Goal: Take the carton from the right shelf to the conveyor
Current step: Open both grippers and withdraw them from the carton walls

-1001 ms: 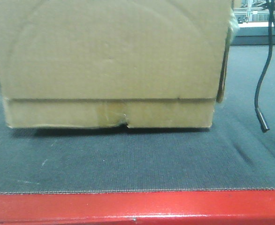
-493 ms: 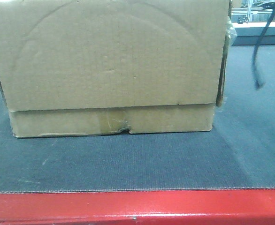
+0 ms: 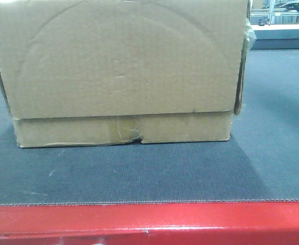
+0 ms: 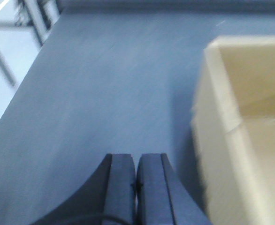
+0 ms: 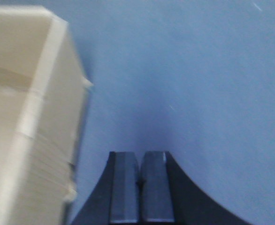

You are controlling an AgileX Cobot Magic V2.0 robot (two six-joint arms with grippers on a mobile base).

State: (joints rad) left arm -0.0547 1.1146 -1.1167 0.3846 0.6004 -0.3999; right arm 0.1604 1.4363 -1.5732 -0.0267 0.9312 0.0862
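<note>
The brown carton (image 3: 124, 66) stands on the dark grey belt of the conveyor (image 3: 149, 173), its taped lower strip and torn notch facing me above the red frame (image 3: 149, 222). My left gripper (image 4: 136, 161) is shut and empty over the belt, to the left of the carton (image 4: 240, 131) and apart from it. My right gripper (image 5: 140, 161) is shut and empty over the belt, to the right of the carton (image 5: 29, 117) and apart from it. The right shelf is out of view.
A metal frame (image 4: 34, 23) stands beyond the belt's left edge. More metal racking (image 3: 282, 13) shows at the far right, behind the belt.
The carton has come down from just above the belt and now rests on it. The black cable at the right has lifted out of view.
</note>
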